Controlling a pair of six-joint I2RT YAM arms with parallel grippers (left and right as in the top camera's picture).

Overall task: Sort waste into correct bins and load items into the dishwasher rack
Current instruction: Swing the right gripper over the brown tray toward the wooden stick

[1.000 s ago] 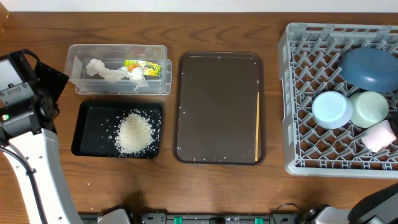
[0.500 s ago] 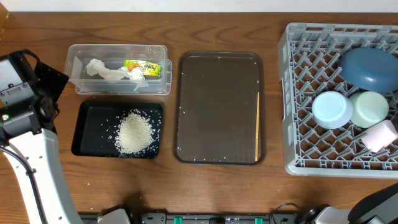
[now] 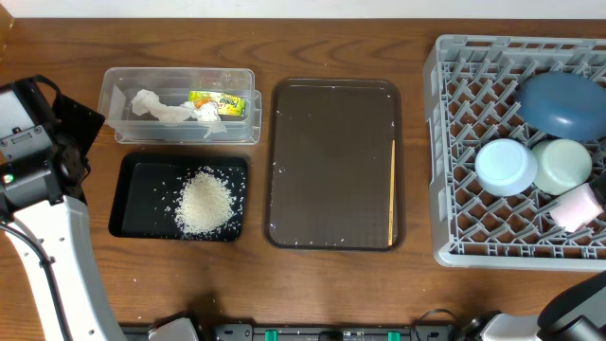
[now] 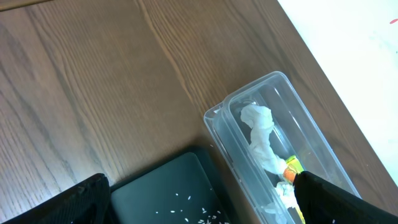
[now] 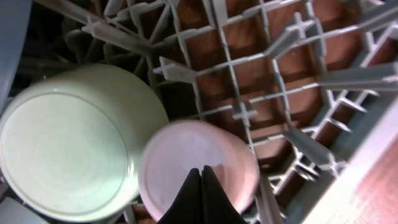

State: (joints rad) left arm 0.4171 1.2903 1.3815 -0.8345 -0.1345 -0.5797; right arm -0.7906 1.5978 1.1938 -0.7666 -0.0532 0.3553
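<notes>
Right gripper (image 5: 202, 186), fingers pressed together on nothing, hangs over the pink cup (image 5: 174, 168) beside the mint green bowl (image 5: 68, 137) in the grey dishwasher rack (image 3: 445, 142), which also holds the light blue bowl (image 3: 507, 167) and the dark blue plate (image 3: 559, 102). At the far left of the table the left gripper (image 4: 208, 199), fingers spread wide and empty, hovers to the left of the clear tub (image 3: 109, 104) holding the crumpled tissue (image 3: 156, 107) and printed wrapper (image 3: 218, 102). The rice (image 3: 205, 204) lies heaped in the black tray (image 3: 133, 199) just beside the tub.

Only the wooden chopsticks (image 3: 392, 189) appear unloaded. They lie on the brown serving tray (image 3: 331, 95), just inside its right rim. Their long axis runs near-to-far across the table, parallel to that rim (which end is the tip cannot be made out).

The pick would likely go best with the right fingers opened and the wrist turned so the jaws close across the sticks, not along them. Coming down at mid-length should keep them balanced. The rim leaves little room for the outer finger, so a nudge inward may be needed first. In the rack, they would sit safest laid along a row of pegs, clear of the lattice gaps.
</notes>
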